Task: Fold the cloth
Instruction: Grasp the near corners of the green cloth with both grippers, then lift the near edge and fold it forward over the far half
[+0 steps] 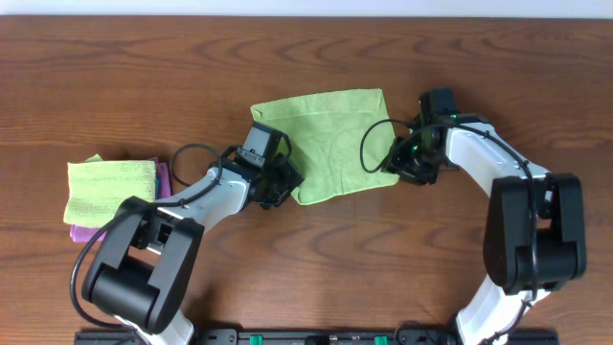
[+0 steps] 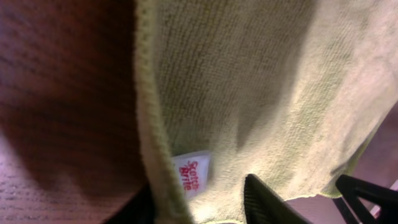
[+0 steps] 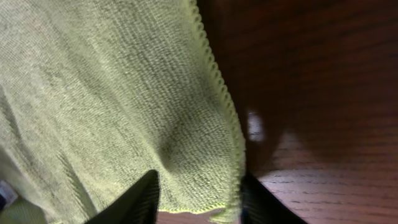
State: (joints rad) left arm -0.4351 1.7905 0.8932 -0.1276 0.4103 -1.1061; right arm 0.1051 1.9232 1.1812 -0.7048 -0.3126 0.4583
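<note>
A light green cloth (image 1: pixel 335 139) lies spread on the wooden table, slightly rumpled. My left gripper (image 1: pixel 281 182) is at its near left corner. In the left wrist view the fingers (image 2: pixel 199 208) are open, straddling the hemmed edge of the cloth (image 2: pixel 249 93) beside a white Scotch-Brite label (image 2: pixel 191 174). My right gripper (image 1: pixel 410 171) is at the near right corner. In the right wrist view its fingers (image 3: pixel 199 202) are open on either side of the cloth (image 3: pixel 93 93) corner, which bulges a little between them.
A folded green cloth (image 1: pixel 110 187) lies on a purple cloth (image 1: pixel 163 177) at the left of the table. Black cables loop over the table near both grippers. The table (image 1: pixel 479 57) is dark wood.
</note>
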